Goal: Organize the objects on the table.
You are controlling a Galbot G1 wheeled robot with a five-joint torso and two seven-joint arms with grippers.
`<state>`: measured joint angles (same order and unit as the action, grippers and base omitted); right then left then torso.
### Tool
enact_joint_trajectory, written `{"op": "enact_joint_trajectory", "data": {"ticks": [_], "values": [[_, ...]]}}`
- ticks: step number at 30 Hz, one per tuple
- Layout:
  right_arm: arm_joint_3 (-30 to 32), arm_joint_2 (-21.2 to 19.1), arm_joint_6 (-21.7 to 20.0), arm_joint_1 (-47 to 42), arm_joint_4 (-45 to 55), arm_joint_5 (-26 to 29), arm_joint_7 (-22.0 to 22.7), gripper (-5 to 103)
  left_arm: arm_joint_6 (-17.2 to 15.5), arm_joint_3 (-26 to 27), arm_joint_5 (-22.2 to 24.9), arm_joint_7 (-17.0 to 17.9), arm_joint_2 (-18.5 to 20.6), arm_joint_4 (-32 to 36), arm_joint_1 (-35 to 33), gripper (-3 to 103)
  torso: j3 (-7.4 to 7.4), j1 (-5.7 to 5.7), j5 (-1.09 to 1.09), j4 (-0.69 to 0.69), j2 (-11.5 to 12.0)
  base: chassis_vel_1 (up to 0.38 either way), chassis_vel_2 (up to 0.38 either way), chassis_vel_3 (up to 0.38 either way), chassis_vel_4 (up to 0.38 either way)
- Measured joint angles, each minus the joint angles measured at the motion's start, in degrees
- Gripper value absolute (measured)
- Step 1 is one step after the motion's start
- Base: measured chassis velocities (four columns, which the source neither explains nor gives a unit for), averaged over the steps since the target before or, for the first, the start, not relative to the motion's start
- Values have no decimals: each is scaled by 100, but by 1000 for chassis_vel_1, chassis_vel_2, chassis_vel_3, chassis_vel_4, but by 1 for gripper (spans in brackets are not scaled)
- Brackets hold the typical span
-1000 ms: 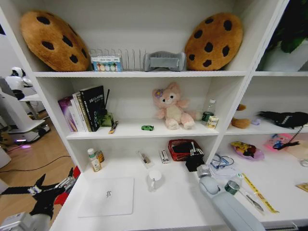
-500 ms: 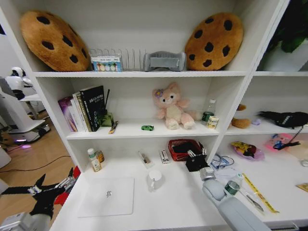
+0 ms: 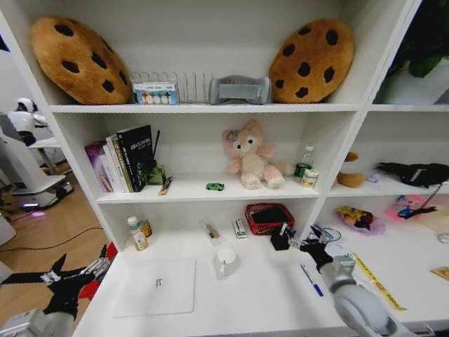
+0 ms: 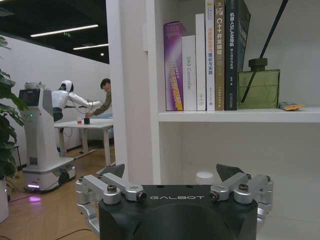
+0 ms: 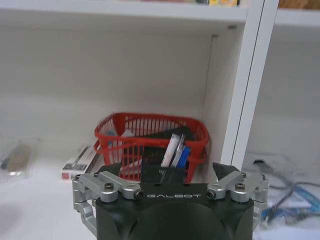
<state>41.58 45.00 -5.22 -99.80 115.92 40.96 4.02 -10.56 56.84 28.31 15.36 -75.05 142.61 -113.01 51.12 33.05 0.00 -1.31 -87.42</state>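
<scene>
We are seeing a small black holder (image 3: 280, 241) with white and blue pens standing on the white counter (image 3: 238, 295), just in front of the red basket (image 3: 269, 217). Our right gripper (image 3: 306, 247), lettered GALBOT, is hovering beside it, jaws spread wide. Our left gripper (image 3: 98, 267) is hanging off the counter's left end, jaws wide too

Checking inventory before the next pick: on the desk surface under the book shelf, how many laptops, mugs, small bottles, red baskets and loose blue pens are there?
Laptop: 1
Mug: 1
Small bottles: 2
Red basket: 1
Loose blue pen: 1
Total: 6
</scene>
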Motion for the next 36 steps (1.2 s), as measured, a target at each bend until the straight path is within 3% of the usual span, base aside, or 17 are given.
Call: {"op": "enact_joint_trajectory", "data": {"ticks": [3, 4, 12, 23, 29, 31, 34, 36], "values": [[65, 31, -5, -102, -193, -14, -260, 101, 0, 0, 0, 0, 0, 0, 0, 100, 1, 0, 2, 0, 0, 0, 0, 0, 0], [73, 38, -53, -141, -300, -11, -303, 95, 0, 0, 0, 0, 0, 0, 0, 100, 1, 0, 2, 0, 0, 0, 0, 0, 0], [-355, -32, -284, 366, -922, 124, -170, 88, 0, 0, 0, 1, 0, 0, 0, 100, 2, 1, 1, 2, 1, 0, 0, 0, 0], [-566, -40, -430, 388, -1099, 401, -35, 85, 0, 0, 0, 1, 0, 0, 0, 100, 1, 1, 0, 1, 1, 0, 0, 0, 0], [-638, -22, -446, 401, -1196, 405, -35, 89, 0, 0, 0, 2, 0, 0, 0, 100, 1, 1, 0, 1, 1, 0, 0, 0, 0], [-717, -23, -447, 480, -1269, 399, -30, 85, 0, 0, 0, 2, 0, 0, 0, 100, 2, 1, 0, 1, 1, 0, 0, 0, 0], [-880, -37, -451, 684, -1422, 585, -31, 70, 0, 0, 0, 2, 0, 0, 0, 100, 1, 1, 0, 1, 1, 0, 0, 0, 0], [-900, -40, -450, 706, -1443, 623, -37, 70, 0, 0, 0, 2, 0, 0, 0, 100, 2, 1, 0, 1, 1, 0, 0, 0, 0]]}}
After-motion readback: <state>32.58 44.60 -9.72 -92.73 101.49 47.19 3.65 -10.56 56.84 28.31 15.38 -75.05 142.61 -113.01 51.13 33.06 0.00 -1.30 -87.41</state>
